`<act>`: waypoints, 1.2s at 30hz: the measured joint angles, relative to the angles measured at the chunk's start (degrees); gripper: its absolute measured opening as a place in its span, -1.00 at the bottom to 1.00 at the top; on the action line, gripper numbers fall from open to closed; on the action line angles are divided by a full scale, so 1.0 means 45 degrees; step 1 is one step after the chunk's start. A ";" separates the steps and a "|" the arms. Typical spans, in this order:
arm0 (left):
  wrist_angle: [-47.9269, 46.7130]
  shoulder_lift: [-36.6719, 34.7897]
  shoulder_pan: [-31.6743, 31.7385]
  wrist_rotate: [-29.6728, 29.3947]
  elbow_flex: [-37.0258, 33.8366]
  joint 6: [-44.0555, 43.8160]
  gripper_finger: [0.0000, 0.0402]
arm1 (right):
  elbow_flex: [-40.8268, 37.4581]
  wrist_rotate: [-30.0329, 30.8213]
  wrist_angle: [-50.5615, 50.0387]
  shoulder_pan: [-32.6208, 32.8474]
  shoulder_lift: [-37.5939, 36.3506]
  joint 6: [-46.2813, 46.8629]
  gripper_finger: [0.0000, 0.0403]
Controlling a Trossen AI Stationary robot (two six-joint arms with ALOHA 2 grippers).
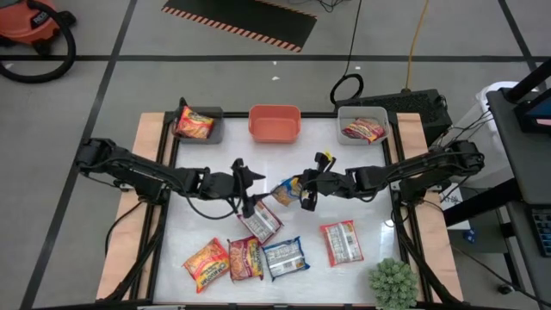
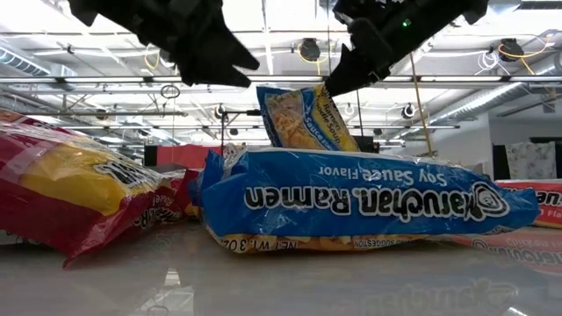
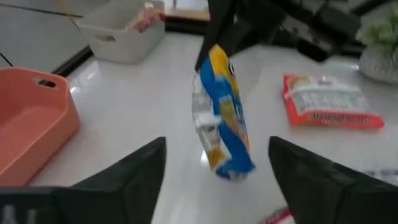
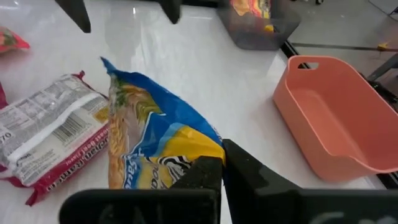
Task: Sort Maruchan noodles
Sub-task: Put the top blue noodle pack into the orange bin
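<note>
Blue packet [image 3: 221,118]: we see it hanging above mid-table, pinched at one end by the right gripper [image 4: 221,163], fingers closed on its edge.
Left gripper [image 3: 214,171]: fingers spread wide, holding nothing, just beside the packet.
Handling: we judge it light, crinkly, slippery, brittle inside; grip the sealed end.

Blue-and-yellow packet [image 1: 287,191] between left gripper [image 1: 251,176] and right gripper [image 1: 306,191], mid-table.

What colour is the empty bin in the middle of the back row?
Salmon orange. The middle bin shows best in the right wrist view.
</note>
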 joint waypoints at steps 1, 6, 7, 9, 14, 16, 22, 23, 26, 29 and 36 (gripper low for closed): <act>0.0229 0.0001 -0.0023 -0.0100 0.0000 -0.0108 0.53 | 0.0000 0.0005 0.0142 0.0000 0.0000 -0.0002 -1.00; 0.1583 0.0753 -0.0108 -0.0729 -0.0004 -0.0186 0.71 | 0.0000 0.0015 0.1122 0.0000 0.0000 0.0008 -1.00; 0.1887 0.0963 -0.0110 -0.0836 -0.0005 -0.0177 0.72 | 0.0000 0.0015 0.1287 0.0000 0.0000 0.0012 -1.00; 0.2280 0.1305 -0.0101 -0.1015 0.0034 -0.0029 0.72 | 0.0000 0.0015 0.1468 0.0000 0.0000 0.0016 -1.00; 0.3005 0.2075 -0.0015 -0.1078 0.0028 0.0125 0.73 | 0.0000 0.0015 0.1622 0.0000 0.0005 0.0236 -1.00; 0.3396 0.2424 0.0056 -0.1083 0.0024 0.0106 0.73 | 0.0000 0.0019 0.1654 0.0000 0.0005 0.0241 -1.00; 0.3438 0.2861 0.0321 -0.1083 0.0029 0.0131 0.61 | 0.0000 0.0043 0.1602 -0.0005 0.0005 0.0241 -1.00; 0.3438 0.2861 0.0343 -0.1072 0.0029 0.0135 0.55 | 0.0000 0.0045 0.1559 -0.0005 0.0005 0.0241 -1.00; 0.3451 0.2861 0.0377 -0.0805 0.0029 0.0274 0.37 | 0.0000 0.0049 0.1476 -0.0005 0.0005 0.0241 -1.00; 0.3563 0.2861 0.0377 -0.0208 0.0029 0.0555 0.17 | 0.0000 0.0034 0.1445 -0.0005 0.0005 0.0241 -1.00; 0.3593 0.2861 0.0377 0.0239 0.0029 0.0549 -0.31 | 0.0000 0.0029 0.1329 0.0000 0.0005 0.0241 -1.00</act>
